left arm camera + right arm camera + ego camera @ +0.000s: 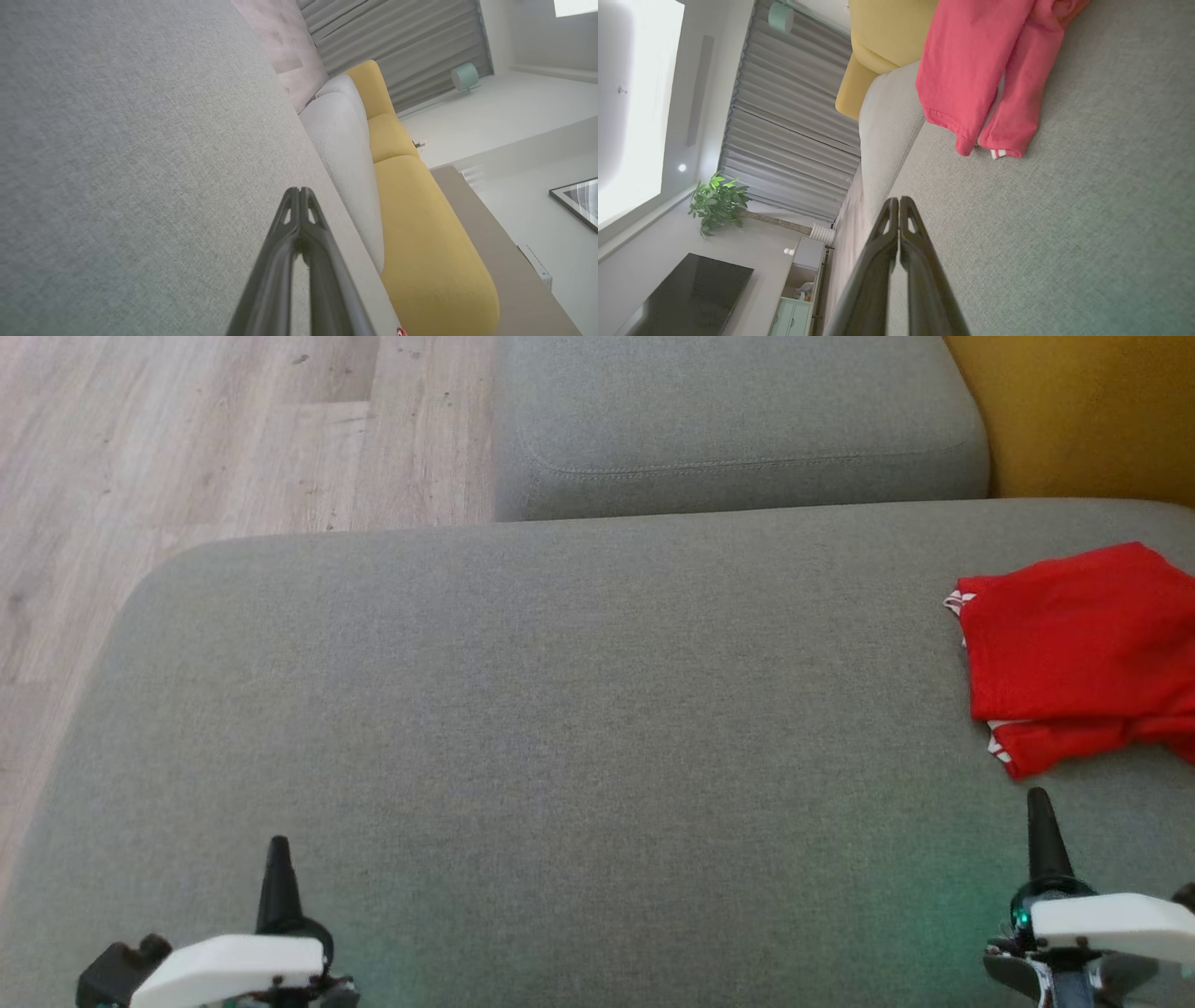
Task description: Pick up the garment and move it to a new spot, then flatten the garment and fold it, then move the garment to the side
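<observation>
A red garment [1083, 649] with white trim lies folded on the grey sofa seat [579, 709] at the far right, running past the view's edge. In the right wrist view the red garment [976, 70] sits ahead of the fingers, a gap of bare cushion between them. My right gripper [1039, 803] is shut and empty, hovering just short of the garment's near edge. Far from the garment, at the lower left, my left gripper [278, 847] is shut on nothing; the left wrist view has its tips [299, 190] pressed together over the cushion.
A second grey cushion [738, 420] lies beyond the seat, with a yellow cushion [1092, 411] at the top right. Wooden floor [187, 439] lies past the seat's left edge and rounded corner. Curtains, a plant [717, 203] and a dark screen [686, 294] stand across the room.
</observation>
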Controlling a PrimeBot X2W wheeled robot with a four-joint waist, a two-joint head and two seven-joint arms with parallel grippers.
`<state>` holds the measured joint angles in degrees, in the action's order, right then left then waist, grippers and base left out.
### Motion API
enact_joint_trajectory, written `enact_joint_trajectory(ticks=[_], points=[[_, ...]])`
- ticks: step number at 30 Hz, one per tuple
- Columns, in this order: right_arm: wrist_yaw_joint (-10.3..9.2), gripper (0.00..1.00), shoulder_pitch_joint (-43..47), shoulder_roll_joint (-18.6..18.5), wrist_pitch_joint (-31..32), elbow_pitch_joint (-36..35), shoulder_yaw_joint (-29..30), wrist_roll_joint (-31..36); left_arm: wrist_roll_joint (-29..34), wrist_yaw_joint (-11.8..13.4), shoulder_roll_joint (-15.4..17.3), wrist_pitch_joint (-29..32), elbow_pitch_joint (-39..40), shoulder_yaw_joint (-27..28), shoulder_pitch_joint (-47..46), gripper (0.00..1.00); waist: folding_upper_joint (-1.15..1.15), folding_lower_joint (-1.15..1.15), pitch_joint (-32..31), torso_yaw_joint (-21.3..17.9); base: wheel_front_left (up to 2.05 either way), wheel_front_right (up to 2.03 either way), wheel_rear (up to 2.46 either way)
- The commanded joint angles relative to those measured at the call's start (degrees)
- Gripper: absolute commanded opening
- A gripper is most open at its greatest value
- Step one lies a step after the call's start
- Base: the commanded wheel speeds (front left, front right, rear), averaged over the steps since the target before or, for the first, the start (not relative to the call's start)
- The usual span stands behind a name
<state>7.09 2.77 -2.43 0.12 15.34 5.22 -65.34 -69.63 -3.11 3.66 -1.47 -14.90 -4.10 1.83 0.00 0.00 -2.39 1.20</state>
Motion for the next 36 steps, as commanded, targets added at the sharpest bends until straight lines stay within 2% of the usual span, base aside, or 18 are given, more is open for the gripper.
enact_joint_trajectory(ticks=[1, 36], points=[[0.29, 0.00, -3.91, -0.33, 0.61, -1.80, -0.49, -2.05, -1.78, -0.62, 0.71, 0.47, 1.47, 2.11, -3.55, 0.00, 0.00, 0.00, 0.11, -0.06, 0.00, 0.00, 0.00], [0.39, 0.00, -8.79, -0.44, 6.20, -1.34, 1.26, -25.99, -23.34, -4.25, 0.56, 6.27, 0.95, 8.55, -7.72, 0.00, 0.00, 0.00, 2.48, -1.16, 0.00, 0.00, 0.00]])
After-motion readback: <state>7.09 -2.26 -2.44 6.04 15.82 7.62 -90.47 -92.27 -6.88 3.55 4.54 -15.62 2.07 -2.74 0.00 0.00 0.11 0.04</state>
